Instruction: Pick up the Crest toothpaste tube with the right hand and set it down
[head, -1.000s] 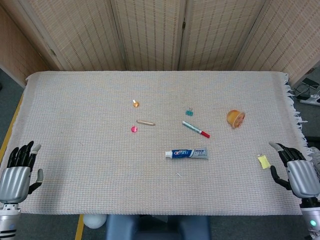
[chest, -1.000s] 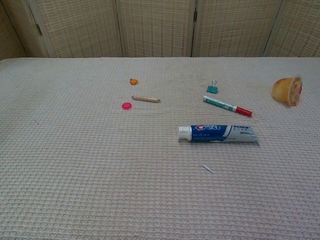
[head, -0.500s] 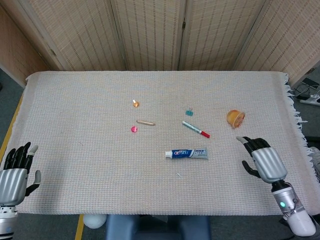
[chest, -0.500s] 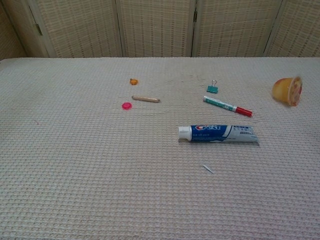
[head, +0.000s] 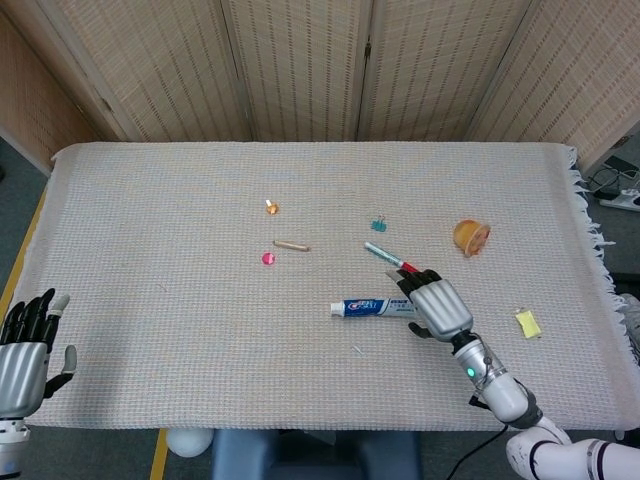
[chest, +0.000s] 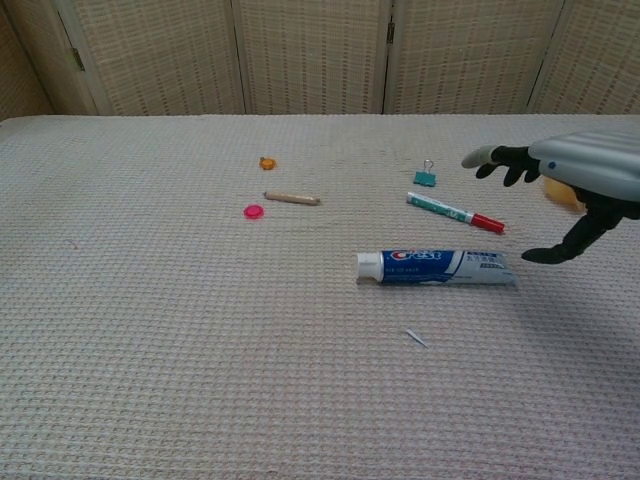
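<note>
One tube (chest: 437, 268) to grab, lying flat on the cloth (head: 150, 230), cap pointing left. I'm in the reach step: nothing lifted yet. My left hand (head: 22, 350) sits far left of the tube at the cloth's near edge, fingers loosely apart, holding nothing. Left of the tube and further back: one pink cap (head: 268, 258), one orange bit (head: 271, 207), one wooden stick (head: 291, 245). Just behind the tube: one clip (head: 379, 225) and one marker (chest: 455, 213). My right hand (chest: 560, 195) hovers over the tube's right end, fingers spread, thumb down, not touching as far as I can tell. Next I'd guess: lower and close around the tube without nudging the marker. Right of it: one orange cup (head: 471, 236), one yellow scrap (head: 527, 322).
</note>
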